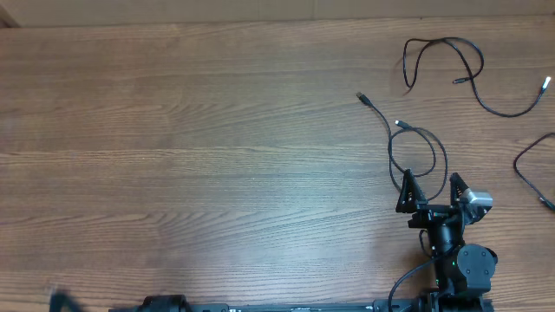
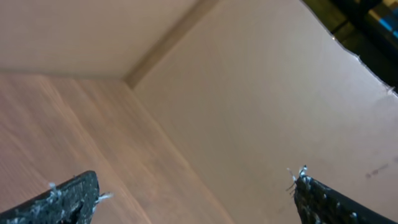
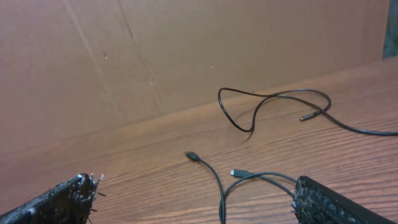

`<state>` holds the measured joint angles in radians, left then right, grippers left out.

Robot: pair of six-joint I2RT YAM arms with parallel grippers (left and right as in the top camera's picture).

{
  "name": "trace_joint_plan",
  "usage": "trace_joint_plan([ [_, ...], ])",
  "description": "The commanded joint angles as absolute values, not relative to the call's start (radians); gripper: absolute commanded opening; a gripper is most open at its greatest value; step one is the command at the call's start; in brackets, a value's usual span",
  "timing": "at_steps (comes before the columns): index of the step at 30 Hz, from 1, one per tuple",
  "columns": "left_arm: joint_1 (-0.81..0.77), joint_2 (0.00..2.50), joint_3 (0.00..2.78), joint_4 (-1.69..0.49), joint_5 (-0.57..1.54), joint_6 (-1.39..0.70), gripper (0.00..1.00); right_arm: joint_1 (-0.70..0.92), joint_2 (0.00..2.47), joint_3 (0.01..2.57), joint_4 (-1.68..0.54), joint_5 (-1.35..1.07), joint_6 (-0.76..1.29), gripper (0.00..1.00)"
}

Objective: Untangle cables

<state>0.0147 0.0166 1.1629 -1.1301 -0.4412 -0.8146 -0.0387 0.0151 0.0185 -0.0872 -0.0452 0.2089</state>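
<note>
Three separate thin black cables lie on the right side of the wooden table. The nearest cable (image 1: 414, 147) forms a loop with two plug ends (image 1: 362, 98) pointing far-left. It also shows in the right wrist view (image 3: 217, 182). My right gripper (image 1: 429, 179) is open and empty over the near end of this loop, and its fingers show in the right wrist view (image 3: 194, 190). A second cable (image 1: 444, 54) loops at the far right, also in the right wrist view (image 3: 273, 96). A third cable (image 1: 531, 169) lies at the right edge. My left gripper (image 2: 198, 186) is open and empty.
A brown cardboard wall (image 3: 186, 50) stands along the far edge of the table. The left wrist view shows only the bare wood and a cardboard wall (image 2: 261, 106). The left arm's base (image 1: 165, 303) sits at the near edge.
</note>
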Motion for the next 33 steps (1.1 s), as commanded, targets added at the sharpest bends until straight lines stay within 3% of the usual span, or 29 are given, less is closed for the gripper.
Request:
trace_joint_plan([
  [1, 0.013, 0.005, 1.019, -1.041, -0.377, -0.825, 0.99, -0.041, 0.011, 0.008, -0.081, -0.038, 0.213, 1.00],
  [11, 0.013, 0.005, 0.592, -0.653, -0.302, -0.846, 1.00, -0.041, 0.011, 0.008, -0.081, -0.038, 0.213, 1.00],
  [33, 0.013, 0.005, 0.061, -0.197, -0.278, -0.725, 1.00, -0.041, 0.011, 0.008, -0.081, -0.039, 0.213, 1.00],
])
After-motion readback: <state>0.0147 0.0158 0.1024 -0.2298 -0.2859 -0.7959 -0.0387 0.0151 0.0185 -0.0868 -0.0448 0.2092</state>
